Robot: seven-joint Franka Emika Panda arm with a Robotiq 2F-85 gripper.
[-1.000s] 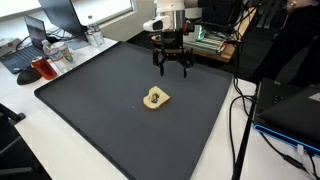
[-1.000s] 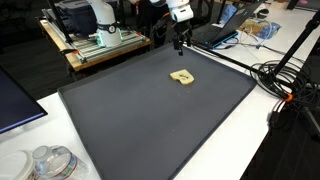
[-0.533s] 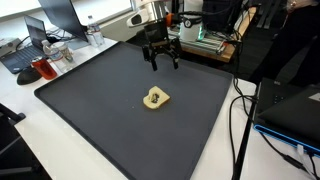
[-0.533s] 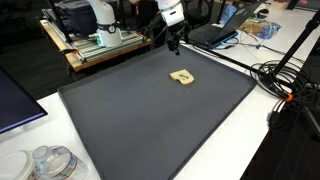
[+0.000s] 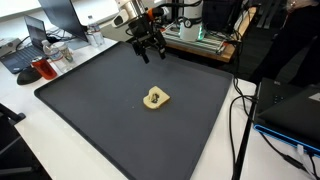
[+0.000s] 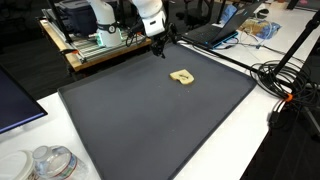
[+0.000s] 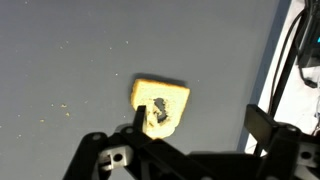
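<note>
Gripper (image 5: 151,52) at upper centre of frame, jaws spread wide, empty — tan toast-like piece (image 5: 155,98) mid-frame on dark mat (image 5: 90,110), well apart.

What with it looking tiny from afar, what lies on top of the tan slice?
Nothing sits on the tan slice; the small dark spot is a hole through it. The hole shows the mat beneath.

Counted on the tabletop: one dark mat (image 5: 90,115); one tan toast-shaped piece (image 5: 155,98) on it; one hand (image 5: 152,56) above the mat's far edge; one open laptop (image 5: 22,55) beyond a mat corner.
</note>
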